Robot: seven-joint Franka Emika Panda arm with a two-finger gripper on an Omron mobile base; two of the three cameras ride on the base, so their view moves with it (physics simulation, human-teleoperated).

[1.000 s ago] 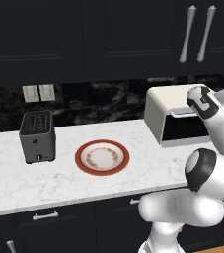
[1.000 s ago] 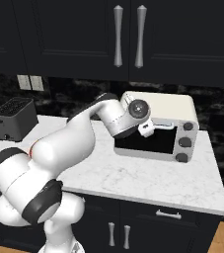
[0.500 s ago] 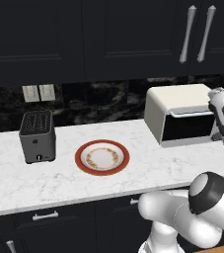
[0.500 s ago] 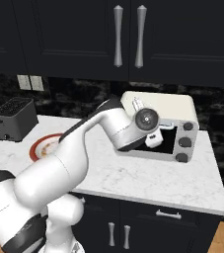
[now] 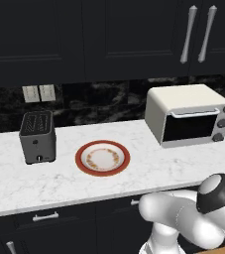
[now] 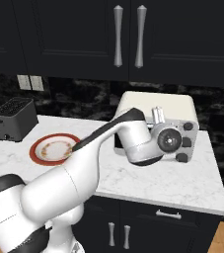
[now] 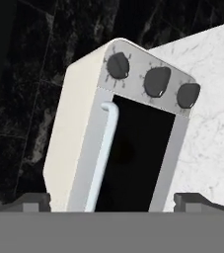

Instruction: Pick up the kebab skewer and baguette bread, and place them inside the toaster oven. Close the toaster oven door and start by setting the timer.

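Note:
The toaster oven (image 5: 183, 116) is a cream-white box at the right end of the counter. Its door (image 5: 189, 127) of dark glass is shut, with the silver handle bar (image 5: 193, 113) along its top edge. My hand (image 6: 168, 140) hovers just in front of the oven's knob panel (image 6: 186, 142). In the hand view the oven appears rolled on its side, with the door (image 7: 133, 153), the handle (image 7: 103, 153) and three grey knobs (image 7: 157, 80) ahead of me. My gripper (image 7: 116, 202) is open and empty. The kebab skewer and baguette bread are out of view.
A red-rimmed plate (image 5: 102, 158) lies mid-counter with no food on it. Left of it stands a dark grey slot toaster (image 5: 37, 136). Black cabinets with long handles (image 5: 198, 32) hang above. The marble counter edge (image 6: 172, 195) runs close in front of the oven.
The hand has slid right along the oven's front, from before the glass door to before the knob panel. The oven, plate and slot toaster have not moved.

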